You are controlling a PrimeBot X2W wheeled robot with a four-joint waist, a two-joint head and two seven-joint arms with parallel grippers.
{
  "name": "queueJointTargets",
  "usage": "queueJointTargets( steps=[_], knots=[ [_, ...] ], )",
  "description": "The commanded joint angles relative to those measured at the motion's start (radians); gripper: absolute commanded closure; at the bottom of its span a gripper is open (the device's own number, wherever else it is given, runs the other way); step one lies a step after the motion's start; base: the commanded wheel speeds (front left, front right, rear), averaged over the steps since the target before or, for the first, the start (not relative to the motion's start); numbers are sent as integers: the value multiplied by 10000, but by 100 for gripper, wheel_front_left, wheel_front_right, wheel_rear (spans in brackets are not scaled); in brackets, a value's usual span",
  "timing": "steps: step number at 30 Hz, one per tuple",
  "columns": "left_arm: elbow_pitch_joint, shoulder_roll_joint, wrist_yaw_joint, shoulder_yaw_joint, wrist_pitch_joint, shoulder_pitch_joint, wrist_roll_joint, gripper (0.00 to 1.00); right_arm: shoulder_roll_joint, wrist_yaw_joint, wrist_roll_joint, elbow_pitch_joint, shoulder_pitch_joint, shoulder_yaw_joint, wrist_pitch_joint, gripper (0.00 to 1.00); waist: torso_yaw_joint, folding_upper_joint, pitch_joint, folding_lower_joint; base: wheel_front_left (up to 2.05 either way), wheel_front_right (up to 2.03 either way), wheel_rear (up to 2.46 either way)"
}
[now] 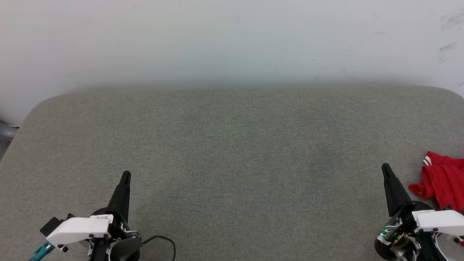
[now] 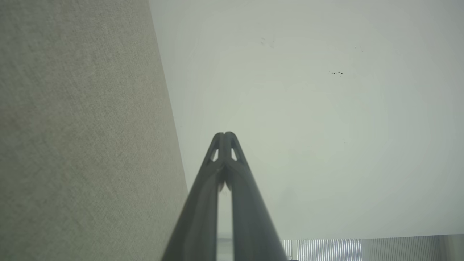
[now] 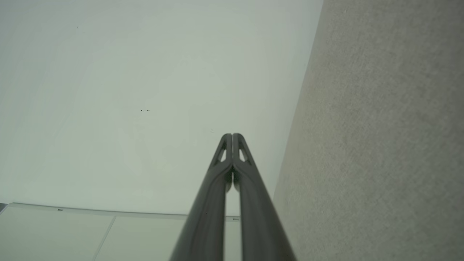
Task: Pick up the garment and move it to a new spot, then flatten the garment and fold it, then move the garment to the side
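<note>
The shirt (image 1: 444, 185) lies at the far right of the head view, a bunched red heap with a bit of red-and-white striped trim (image 1: 427, 160) showing at its upper left corner. Its right part runs out of the picture, so its full shape and any print cannot be made out. It rests on the grey cloth-covered counter (image 1: 232, 145), just beside the right gripper (image 1: 385, 169) and apart from it. That gripper's jaws are together and hold nothing, as the right wrist view also shows (image 3: 232, 137). The left gripper (image 1: 125, 176) sits well apart at the lower left, jaws likewise pressed together and empty (image 2: 224, 135), with a dark cable (image 1: 165, 239) looping near its base. A shirt heaped at the side with both arms low and idle fits two stages: waiting to be carried inward, or already set aside. What shows looks rumpled rather than squarely folded, but too little is in view to decide. If the shirt is to be handled, the right arm is the near one. I would judge a grip on a thick fold safer than one on a loose sleeve or hem, since soft cloth sags and drags. The middle of the counter offers wide bare room for spreading cloth, from the grippers up to the far edge, which meets the white wall (image 1: 232, 36). The far corners are rounded (image 1: 40, 105), and where the counter ends on the right beyond the shirt cannot be told, so that side calls for care.
</note>
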Motion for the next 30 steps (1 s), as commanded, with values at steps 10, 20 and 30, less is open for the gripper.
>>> queueJointTargets(
  steps=[10,20,30],
  knots=[
    [6,-17,-31,48,19,-89,-18,100,-11,-3,39,11,-138,-15,-8,100,0,0,-1,0,0,0,0],
    [6,-24,-32,54,29,-89,-8,100,-5,-3,33,12,-139,-21,-1,100,0,0,-1,0,0,0,0],
    [5,-29,-32,63,37,-89,0,100,-1,-3,27,12,-139,-24,4,100,0,0,-1,0,0,0,0]
  ],
)
